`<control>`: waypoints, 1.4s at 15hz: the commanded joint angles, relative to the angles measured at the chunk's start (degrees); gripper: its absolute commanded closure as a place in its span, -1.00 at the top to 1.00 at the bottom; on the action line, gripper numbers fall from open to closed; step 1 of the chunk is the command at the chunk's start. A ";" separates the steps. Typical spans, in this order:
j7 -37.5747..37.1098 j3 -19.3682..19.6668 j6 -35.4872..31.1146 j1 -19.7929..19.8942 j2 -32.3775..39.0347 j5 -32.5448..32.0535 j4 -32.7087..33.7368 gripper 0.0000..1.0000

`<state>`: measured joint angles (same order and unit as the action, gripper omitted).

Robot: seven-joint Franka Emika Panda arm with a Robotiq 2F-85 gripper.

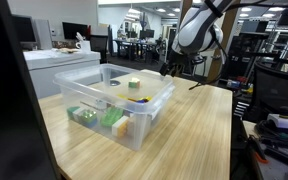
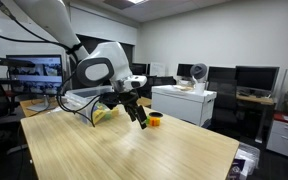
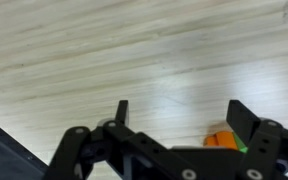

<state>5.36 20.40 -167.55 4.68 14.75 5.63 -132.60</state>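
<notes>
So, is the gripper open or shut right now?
Open. In the wrist view the gripper has its fingers wide apart, bare table between the tips, gripping nothing.

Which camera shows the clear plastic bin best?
An exterior view: the whole clear plastic bin sits unobstructed, contents visible. In an exterior view from elsewhere, the arm hides much of the bin. The wrist view misses it, showing just the open fingers.

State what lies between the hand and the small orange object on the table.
Only bare wooden table, seen in an exterior view: the hand hangs just beside the orange object.
</notes>
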 commanded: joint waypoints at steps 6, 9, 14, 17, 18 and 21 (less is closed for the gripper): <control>-38.84 17.80 20.69 -27.48 10.38 -0.13 16.77 1.00; -49.66 12.26 24.99 -22.43 11.97 -4.82 22.28 1.00; -62.45 4.97 29.63 -12.92 16.79 -9.23 29.91 1.00; -66.50 3.75 29.94 -10.23 20.13 -11.74 32.37 1.00; -66.78 3.29 30.26 -9.54 21.13 -12.03 33.16 1.00; -66.27 1.89 32.01 -7.41 25.06 -11.92 37.40 1.00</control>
<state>-59.43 24.08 -138.29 -4.98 36.82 -4.78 -99.56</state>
